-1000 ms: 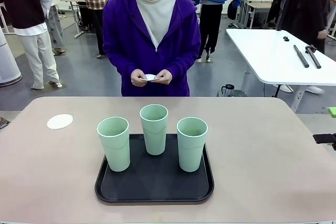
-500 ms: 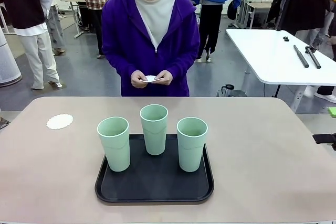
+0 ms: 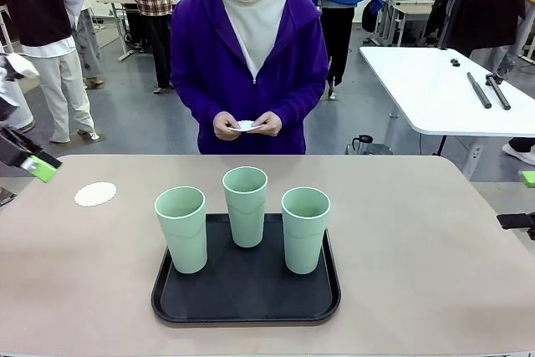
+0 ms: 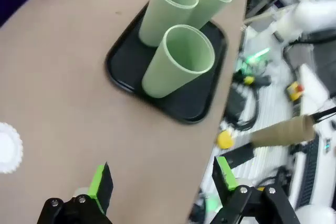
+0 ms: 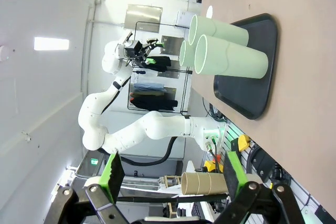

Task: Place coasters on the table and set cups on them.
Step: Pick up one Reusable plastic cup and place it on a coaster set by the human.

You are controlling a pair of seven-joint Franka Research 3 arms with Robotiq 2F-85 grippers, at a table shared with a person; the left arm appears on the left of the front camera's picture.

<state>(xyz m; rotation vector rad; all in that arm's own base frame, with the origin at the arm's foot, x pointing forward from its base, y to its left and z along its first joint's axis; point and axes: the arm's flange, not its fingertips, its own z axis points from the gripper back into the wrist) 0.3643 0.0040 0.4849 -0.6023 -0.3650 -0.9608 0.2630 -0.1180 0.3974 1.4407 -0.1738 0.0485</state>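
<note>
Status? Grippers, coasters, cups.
Left gripper, right gripper open, empty. One coaster on table; person's hands hold something white. Three cups on tray, none on coasters. Nothing blocking.

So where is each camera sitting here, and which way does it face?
Front view: on the robot's side, looking across the table at a person holding a white coaster; left claw at picture left.
Left wrist view: above the table's left end, looking down past its open claw at tray, cups and another coaster.
Right wrist view: rolled sideways, off the table's right side, looking past the open right claw toward the left arm.
All three share the tray and cups.
</note>
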